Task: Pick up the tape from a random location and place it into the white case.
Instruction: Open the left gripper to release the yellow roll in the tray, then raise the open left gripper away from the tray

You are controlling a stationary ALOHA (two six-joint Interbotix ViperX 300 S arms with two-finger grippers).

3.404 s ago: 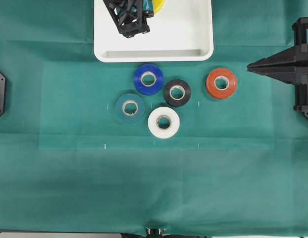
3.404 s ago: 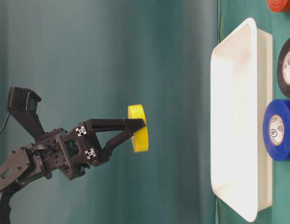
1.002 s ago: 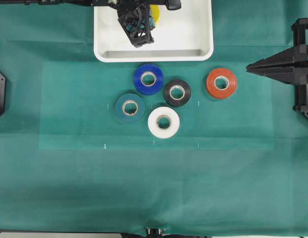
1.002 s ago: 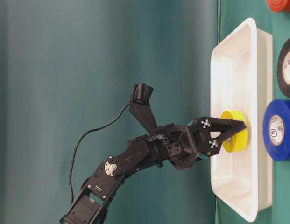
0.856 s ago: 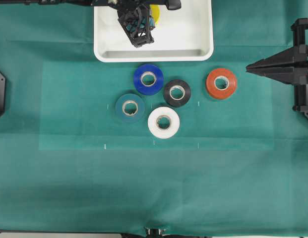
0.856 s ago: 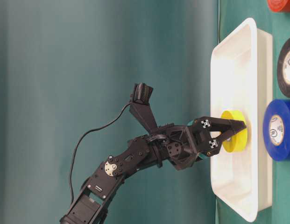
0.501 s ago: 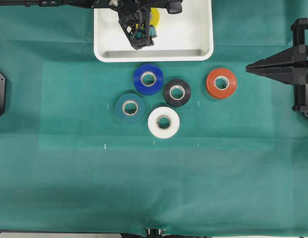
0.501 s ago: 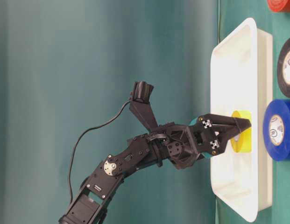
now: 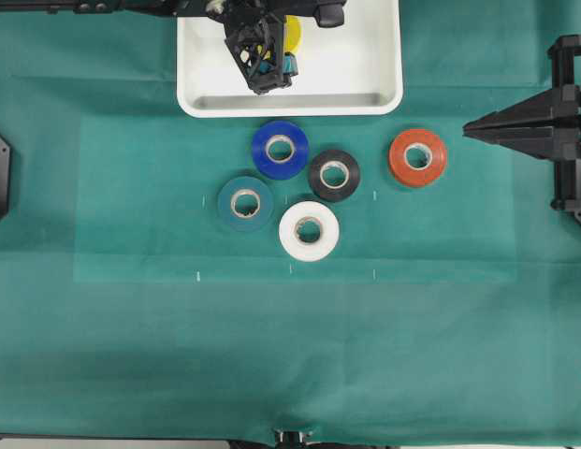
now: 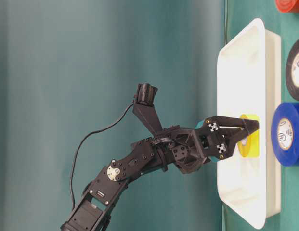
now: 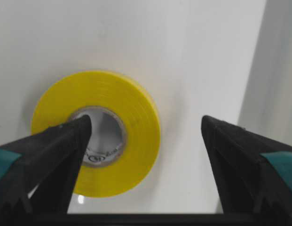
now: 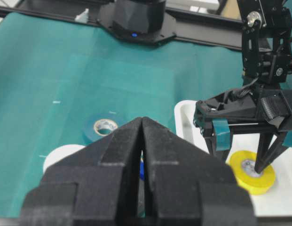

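The yellow tape (image 11: 131, 136) lies flat on the floor of the white case (image 9: 290, 103), let go of. My left gripper (image 11: 146, 123) hangs open just above it. One finger stands over the roll's pale core and the other well off to its right, over bare tray. In the overhead view the left gripper (image 9: 262, 51) covers most of the tape (image 9: 292, 33). The table-level view shows the tape (image 10: 250, 144) resting against the case floor (image 10: 245, 57) between the spread fingers. My right gripper (image 9: 468, 129) is shut and empty at the right edge, far from the case.
Several other rolls lie on the green cloth in front of the case: blue (image 9: 280, 149), black (image 9: 334, 175), orange-red (image 9: 417, 157), teal (image 9: 245, 203) and white (image 9: 309, 230).
My left gripper opened and let go of the yellow tape, which dropped from the fingers onto the case floor and lies flat. The right arm has not moved.
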